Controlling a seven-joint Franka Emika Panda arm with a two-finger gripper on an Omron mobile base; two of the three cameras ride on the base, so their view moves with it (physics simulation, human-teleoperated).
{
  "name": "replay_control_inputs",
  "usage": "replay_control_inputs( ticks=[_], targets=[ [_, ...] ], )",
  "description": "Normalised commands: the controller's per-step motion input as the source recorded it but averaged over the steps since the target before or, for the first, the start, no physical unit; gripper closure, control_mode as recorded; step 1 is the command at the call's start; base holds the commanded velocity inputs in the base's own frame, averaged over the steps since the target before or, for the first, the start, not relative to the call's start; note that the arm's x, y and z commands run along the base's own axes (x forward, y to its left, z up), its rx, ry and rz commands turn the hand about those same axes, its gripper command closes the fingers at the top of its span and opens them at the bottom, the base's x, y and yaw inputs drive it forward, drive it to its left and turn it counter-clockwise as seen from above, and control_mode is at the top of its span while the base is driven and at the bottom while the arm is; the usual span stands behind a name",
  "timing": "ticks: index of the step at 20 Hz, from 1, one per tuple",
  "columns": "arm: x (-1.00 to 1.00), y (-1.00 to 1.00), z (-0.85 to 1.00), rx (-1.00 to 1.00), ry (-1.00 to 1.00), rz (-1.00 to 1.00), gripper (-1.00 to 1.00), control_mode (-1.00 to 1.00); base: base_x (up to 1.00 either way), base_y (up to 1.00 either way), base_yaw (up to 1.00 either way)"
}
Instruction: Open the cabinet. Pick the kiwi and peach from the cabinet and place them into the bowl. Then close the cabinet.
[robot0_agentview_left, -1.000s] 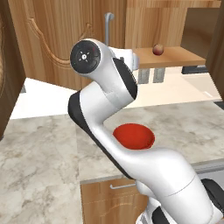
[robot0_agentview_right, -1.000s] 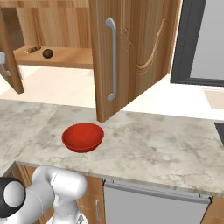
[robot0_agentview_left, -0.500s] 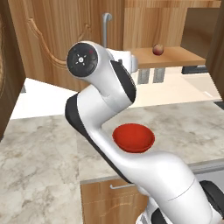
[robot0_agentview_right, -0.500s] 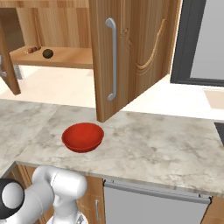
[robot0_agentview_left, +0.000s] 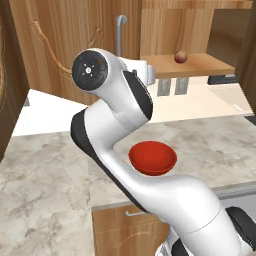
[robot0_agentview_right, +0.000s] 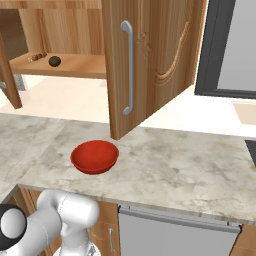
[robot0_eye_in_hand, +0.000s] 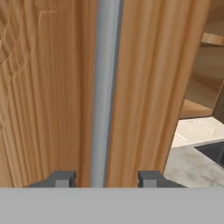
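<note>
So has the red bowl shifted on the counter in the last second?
No. In the right base view the bowl sits in the same spot below the open cabinet door's handle, with the counter edge unchanged.

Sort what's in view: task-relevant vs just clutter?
Job:
cabinet, doors open
door handle, between the parted fingertips of the gripper
peach on shelf
kiwi on shelf
bowl, empty

Lying about:
small brownish item beside kiwi
black appliance
</note>
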Motion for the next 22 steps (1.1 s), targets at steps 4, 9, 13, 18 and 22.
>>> replay_control_inputs(
  ticks=[4,9,13,18,22],
  targets=[
    [-0.23,-0.05,0.0,0.01,0.0,0.0,-1.0,-1.0,0.0,0.0,0.0],
    [-0.46,-0.29,0.0,0.0,0.04,0.0,-1.0,-1.0,0.0,0.0,0.0],
    [-0.13,-0.5,-0.01,0.0,0.02,0.05,-1.0,-1.0,0.0,0.0,0.0],
    [-0.03,-0.49,-0.04,0.0,0.05,0.13,-1.0,-1.0,0.0,0.0,0.0],
    [0.0,-0.51,-0.04,0.0,0.13,0.21,-1.0,-1.0,0.0,0.0,0.0]
  ],
)
